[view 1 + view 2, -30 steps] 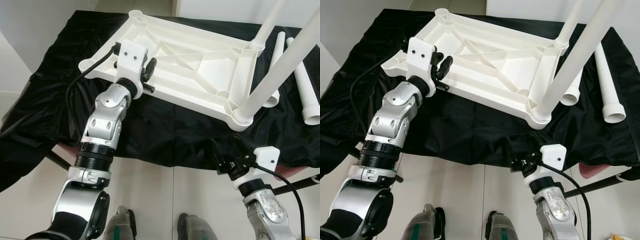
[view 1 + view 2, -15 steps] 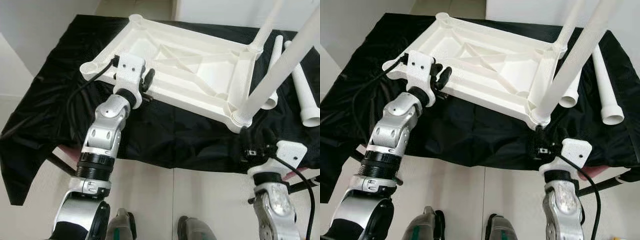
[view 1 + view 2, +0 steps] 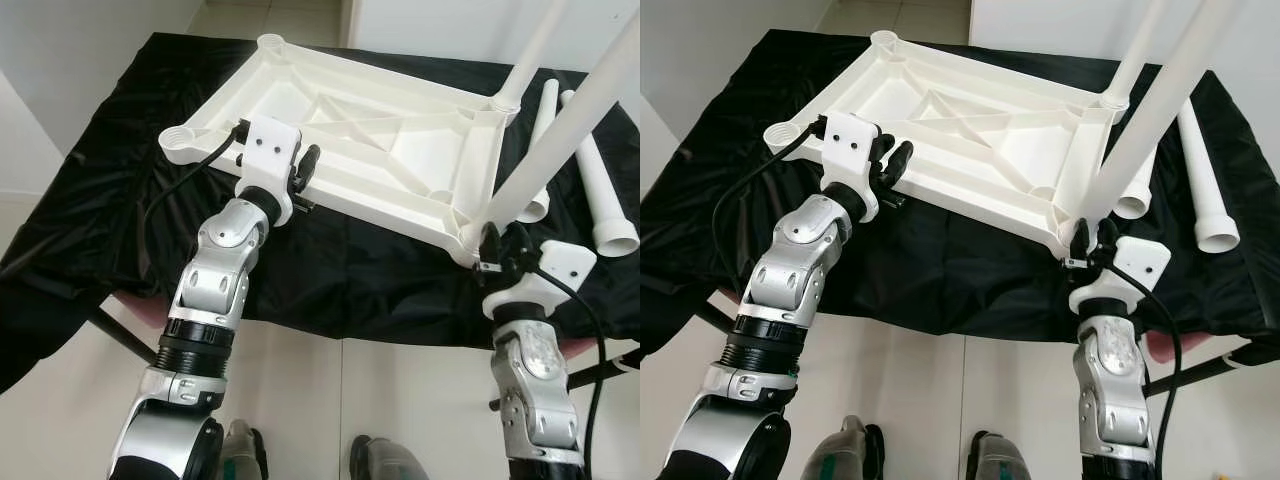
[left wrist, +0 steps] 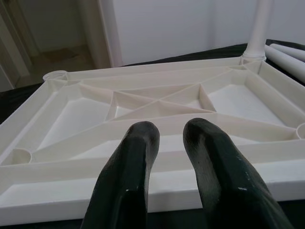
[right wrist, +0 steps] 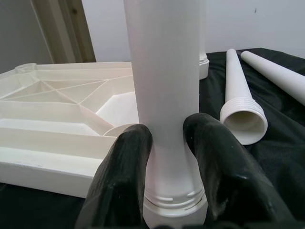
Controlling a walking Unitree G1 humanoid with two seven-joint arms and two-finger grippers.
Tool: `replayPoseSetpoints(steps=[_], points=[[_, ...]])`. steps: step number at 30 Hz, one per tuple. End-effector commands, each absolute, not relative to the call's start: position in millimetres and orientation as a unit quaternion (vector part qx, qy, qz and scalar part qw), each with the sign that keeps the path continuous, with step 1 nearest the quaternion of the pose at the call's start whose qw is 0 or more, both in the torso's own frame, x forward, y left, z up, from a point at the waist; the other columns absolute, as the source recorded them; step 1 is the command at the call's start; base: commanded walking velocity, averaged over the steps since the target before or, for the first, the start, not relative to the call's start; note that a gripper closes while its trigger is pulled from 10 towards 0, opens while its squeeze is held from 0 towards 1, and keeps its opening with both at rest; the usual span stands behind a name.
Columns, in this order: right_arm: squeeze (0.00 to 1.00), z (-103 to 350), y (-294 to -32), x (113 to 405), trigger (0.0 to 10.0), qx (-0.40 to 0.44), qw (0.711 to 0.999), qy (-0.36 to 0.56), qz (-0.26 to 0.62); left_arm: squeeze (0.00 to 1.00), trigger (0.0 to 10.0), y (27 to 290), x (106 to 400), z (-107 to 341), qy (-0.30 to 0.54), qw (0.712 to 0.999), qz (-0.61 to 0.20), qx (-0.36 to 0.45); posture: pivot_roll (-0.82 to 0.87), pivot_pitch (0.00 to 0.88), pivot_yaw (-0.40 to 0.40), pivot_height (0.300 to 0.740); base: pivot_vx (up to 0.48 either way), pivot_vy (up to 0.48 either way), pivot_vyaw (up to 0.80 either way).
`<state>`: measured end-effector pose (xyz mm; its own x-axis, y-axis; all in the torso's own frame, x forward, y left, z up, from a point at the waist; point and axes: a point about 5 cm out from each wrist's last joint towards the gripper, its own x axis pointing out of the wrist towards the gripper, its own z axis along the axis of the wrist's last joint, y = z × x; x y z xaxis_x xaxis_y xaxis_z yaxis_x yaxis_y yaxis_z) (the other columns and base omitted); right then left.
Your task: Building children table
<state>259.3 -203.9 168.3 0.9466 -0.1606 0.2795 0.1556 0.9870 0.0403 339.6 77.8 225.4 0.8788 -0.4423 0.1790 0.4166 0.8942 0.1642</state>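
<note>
Reaching for leg with right gripper; left gripper, fingers slightly apart, hovers over tabletop rim. Your twist may cross-thread socket.

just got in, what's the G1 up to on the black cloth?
It is assembling a white plastic kids' table. The tabletop lies upside down on the black cloth, with two legs already standing in the corner sockets on the robot's right. The right claw is just in front of the base of the near leg. The left claw hovers at the tabletop's near edge. Two loose legs lie alongside.
</note>
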Motion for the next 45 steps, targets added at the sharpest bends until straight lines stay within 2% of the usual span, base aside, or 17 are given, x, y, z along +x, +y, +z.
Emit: replayPoseSetpoints(steps=[1, 17, 23, 25, 27, 29, 33, 34, 35, 36, 38, 39, 45], points=[[0.00, 165.7, -204.3, 264.2, 10.0, 0.022, 0.987, -0.133, -0.084, 0.00, 10.0, 81.8, 337.8, 223.6, -0.105, 0.975, -0.184, 0.067, 0.02, 0.094, -0.015, 0.740, 0.000, 0.000, 0.00], [0.00, 172.9, -213.1, 294.3, 10.0, 0.047, 0.985, -0.139, -0.090, 0.00, 10.0, 76.5, 332.0, 216.7, -0.082, 0.974, -0.192, 0.083, 0.02, 0.082, -0.008, 0.740, 0.000, 0.000, 0.00], [0.00, 175.2, -215.2, 297.2, 10.0, 0.044, 0.985, -0.143, -0.088, 0.00, 10.0, 70.1, 338.8, 211.1, -0.039, 0.975, -0.198, 0.091, 0.03, 0.081, -0.007, 0.740, 0.000, 0.000, 0.00], [0.00, 174.1, -214.7, 294.5, 10.0, 0.040, 0.985, -0.144, -0.087, 0.00, 10.0, 66.8, 351.5, 207.1, -0.007, 0.978, -0.182, 0.102, 0.02, 0.081, 0.001, 0.740, 0.000, 0.000, 0.00], [0.00, 174.1, -214.7, 294.5, 10.0, 0.040, 0.985, -0.144, -0.087, 0.00, 10.0, 66.8, 351.5, 207.1, -0.007, 0.978, -0.182, 0.102, 0.02, 0.081, 0.001, 0.740, 0.000, 0.000, 0.00], [0.00, 173.2, -214.7, 290.7, 10.0, 0.039, 0.985, -0.144, -0.088, 0.00, 10.0, 65.8, 369.2, 205.3, 0.013, 0.978, -0.163, 0.126, 0.00, 0.091, 0.013, 0.740, 0.000, 0.000, 0.00], [0.00, 173.5, -215.1, 287.2, 10.0, 0.036, 0.984, -0.147, -0.091, 0.00, 10.0, 65.9, 385.3, 204.7, 0.028, 0.979, -0.154, 0.133, 0.00, 0.096, 0.016, 0.740, 0.000, 0.000, 0.00], [0.00, 173.4, -215.1, 286.3, 10.0, 0.036, 0.984, -0.147, -0.091, 0.43, 10.0, 65.4, 389.4, 204.7, 0.033, 0.978, -0.158, 0.131, -0.01, 0.105, 0.021, 0.740, 0.000, 0.000, 0.00], [0.00, 173.4, -215.1, 286.3, 10.0, 0.036, 0.984, -0.147, -0.091, 0.43, 10.0, 65.4, 389.4, 204.7, 0.033, 0.978, -0.158, 0.131, -0.01, 0.105, 0.021, 0.740, 0.000, 0.000, 0.00], [0.00, 173.2, -214.9, 285.0, 10.0, 0.036, 0.984, -0.147, -0.092, 0.81, 10.0, 64.7, 393.4, 205.2, 0.037, 0.977, -0.161, 0.135, -0.01, 0.110, 0.024, 0.740, 0.000, 0.000, 0.00], [0.00, 173.2, -214.9, 285.0, 10.0, 0.036, 0.984, -0.147, -0.092, 0.81, 10.0, 64.7, 393.4, 205.2, 0.037, 0.977, -0.161, 0.135, -0.01, 0.110, 0.024, 0.740, 0.000, 0.000, 0.00], [0.00, 173.1, -214.7, 283.9, 10.0, 0.036, 0.984, -0.147, -0.092, 1.00, 10.0, 63.5, 395.6, 205.6, 0.038, 0.976, -0.173, 0.127, -0.01, 0.113, 0.027, 0.740, 0.000, 0.000, 0.00], [0.00, 173.8, -213.7, 279.3, 10.0, 0.034, 0.984, -0.150, -0.094, 1.00, 10.0, 57.4, 399.9, 205.7, 0.048, 0.960, -0.209, 0.181, -0.03, 0.135, 0.042, 0.740, 0.000, 0.000, 0.00]])
